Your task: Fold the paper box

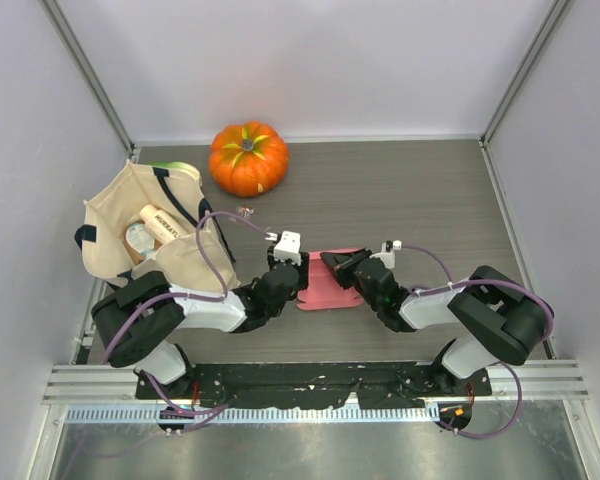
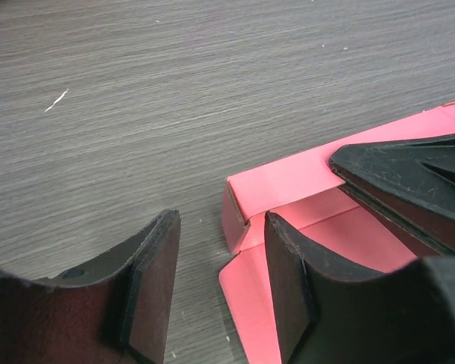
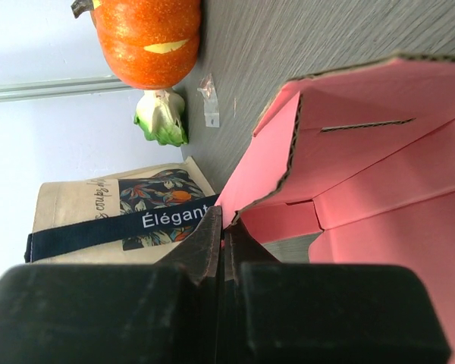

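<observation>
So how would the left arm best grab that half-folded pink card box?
On the pink card box, probably the short upright wall at its corner, from the side, with one of the left fingers on each side. It stands thin and vertical, while the floor panels lie flat. The right fingers pinch another flap.

Bright, even, diffuse light from above. Faint soft shadows on counter (image 1: 400, 190). Right wrist view: right gripper (image 3: 224, 227) dark, soft-focus near the lens; paper box (image 3: 379, 159) sharp.

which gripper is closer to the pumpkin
Left. The left gripper is open at the pink box's left corner, on the side of the pumpkin; the right gripper pinches a box flap farther right, farther away.
</observation>
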Controlling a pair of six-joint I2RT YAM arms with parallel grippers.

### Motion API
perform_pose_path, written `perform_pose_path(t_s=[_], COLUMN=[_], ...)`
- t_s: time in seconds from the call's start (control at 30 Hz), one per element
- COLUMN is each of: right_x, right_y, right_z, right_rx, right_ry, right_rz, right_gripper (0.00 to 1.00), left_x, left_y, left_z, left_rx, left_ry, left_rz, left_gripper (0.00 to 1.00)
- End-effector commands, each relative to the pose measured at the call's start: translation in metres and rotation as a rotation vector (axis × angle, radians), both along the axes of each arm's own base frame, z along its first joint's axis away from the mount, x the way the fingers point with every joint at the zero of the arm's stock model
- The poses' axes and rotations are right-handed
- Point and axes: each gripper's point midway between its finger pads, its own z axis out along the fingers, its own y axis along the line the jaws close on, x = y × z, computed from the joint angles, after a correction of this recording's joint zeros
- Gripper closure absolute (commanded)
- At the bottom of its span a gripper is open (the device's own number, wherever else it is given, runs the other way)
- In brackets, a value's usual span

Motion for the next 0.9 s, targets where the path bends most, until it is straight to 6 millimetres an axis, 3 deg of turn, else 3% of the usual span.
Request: perform_pose_path(t_s=[0.0, 0.2, 0.3, 0.33, 0.37, 0.43, 0.47, 0.5, 0.53, 0.57, 0.6, 0.63, 0.7, 0.73, 0.8, 0.87], right_x=[-0.001, -0.006, -0.014, -0.012, -0.02, -0.019, -0.03, -0.03, -0.03, -0.033, -0.037, -0.034, -0.033, -0.028, -0.024, -0.023], right_y=[-0.005, -0.006, -0.009, -0.007, -0.015, -0.018, -0.036, -0.045, -0.051, -0.078, -0.081, -0.083, -0.105, -0.109, -0.12, -0.101], right_z=[-0.009, -0.01, -0.01, -0.005, -0.019, 0.01, -0.002, 0.005, 0.027, 0.019, 0.024, 0.042, 0.039, 0.047, 0.041, 0.042], right_rx=[-0.057, -0.083, -0.193, -0.285, -0.39, -0.475, -0.626, -0.683, -0.705, -0.812, -0.816, -0.81, -0.898, -0.924, -0.957, -0.877], right_ry=[0.021, 0.026, 0.013, -0.021, 0.027, -0.041, -0.015, -0.031, -0.067, -0.019, -0.022, -0.06, -0.032, -0.039, -0.001, -0.039], right_rz=[-0.005, 0.012, 0.07, 0.11, 0.156, 0.211, 0.266, 0.286, 0.299, 0.326, 0.375, 0.397, 0.451, 0.452, 0.465, 0.547], right_gripper=[0.94, 0.89, 0.71, 0.58, 0.53, 0.43, 0.4, 0.36, 0.36, 0.35, 0.35, 0.34, 0.34, 0.34, 0.34, 0.34], left_x=[0.014, 0.034, 0.038, 0.038, 0.039, 0.036, 0.035, 0.032, 0.032, 0.03, 0.027, 0.027, 0.024, 0.024, 0.022, 0.022], left_y=[-0.011, 0.0, 0.009, 0.01, 0.01, 0.011, 0.012, 0.017, 0.017, 0.019, 0.022, 0.022, 0.027, 0.029, 0.031, 0.034], left_z=[0.006, -0.007, -0.007, -0.007, -0.007, -0.009, -0.007, -0.011, -0.008, -0.008, -0.009, -0.007, -0.004, -0.001, 0.001, 0.004], left_rx=[-0.004, 0.134, 0.169, 0.16, 0.175, 0.175, 0.168, 0.18, 0.163, 0.158, 0.167, 0.16, 0.17, 0.174, 0.18, 0.18], left_ry=[-0.01, -0.016, -0.046, -0.057, -0.068, -0.074, -0.079, -0.079, -0.089, -0.092, -0.094, -0.104, -0.118, -0.132, -0.14, -0.152], left_rz=[0.036, 0.171, 0.221, 0.221, 0.211, 0.194, 0.192, 0.19, 0.189, 0.188, 0.182, 0.179, 0.179, 0.182, 0.181, 0.183], left_gripper=[0.51, 0.69, 0.86, 0.89, 0.91, 0.93, 0.96, 0.96, 0.97, 0.98, 0.98, 0.98, 1.0, 1.0, 1.0, 1.0])
